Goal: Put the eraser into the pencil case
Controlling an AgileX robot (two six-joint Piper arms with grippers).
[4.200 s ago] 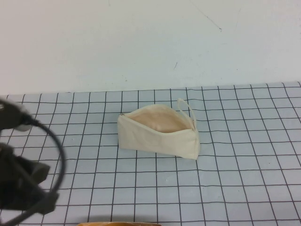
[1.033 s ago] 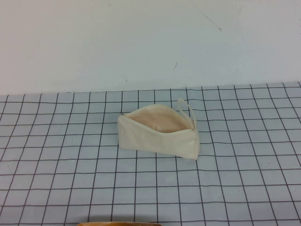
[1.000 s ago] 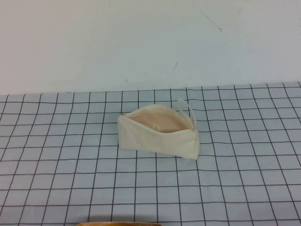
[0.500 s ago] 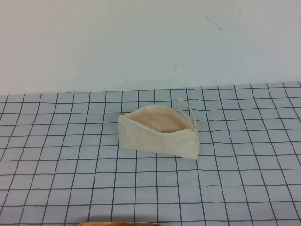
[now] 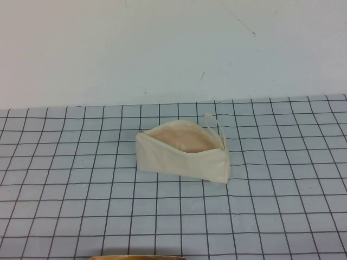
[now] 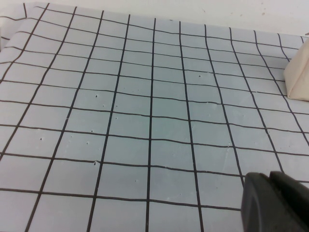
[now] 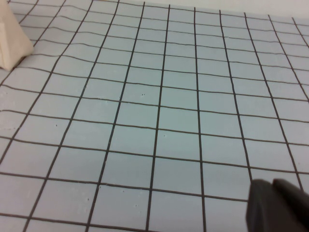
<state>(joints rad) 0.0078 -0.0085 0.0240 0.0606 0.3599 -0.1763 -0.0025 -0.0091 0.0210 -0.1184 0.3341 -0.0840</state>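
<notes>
The pencil case (image 5: 181, 153) is a cream-white fabric pouch standing in the middle of the gridded mat. Its zip mouth is open and shows a peach-beige lining, and a thin loop strap (image 5: 214, 123) sits at its right end. A corner of it shows in the left wrist view (image 6: 299, 72) and in the right wrist view (image 7: 12, 41). The eraser is not in view. My left gripper (image 6: 270, 181) is shut and empty, low over the mat left of the pouch. My right gripper (image 7: 273, 186) is shut and empty, low over the mat right of the pouch. Neither arm shows in the high view.
The blue-grey gridded mat (image 5: 81, 189) covers the table up to a white wall (image 5: 162, 49) behind. A thin orange-brown rim (image 5: 135, 257) shows at the near edge of the high view.
The left arm, which stood at the left edge of the high view about four seconds ago, has left that view. Nothing has moved in the last second.
</notes>
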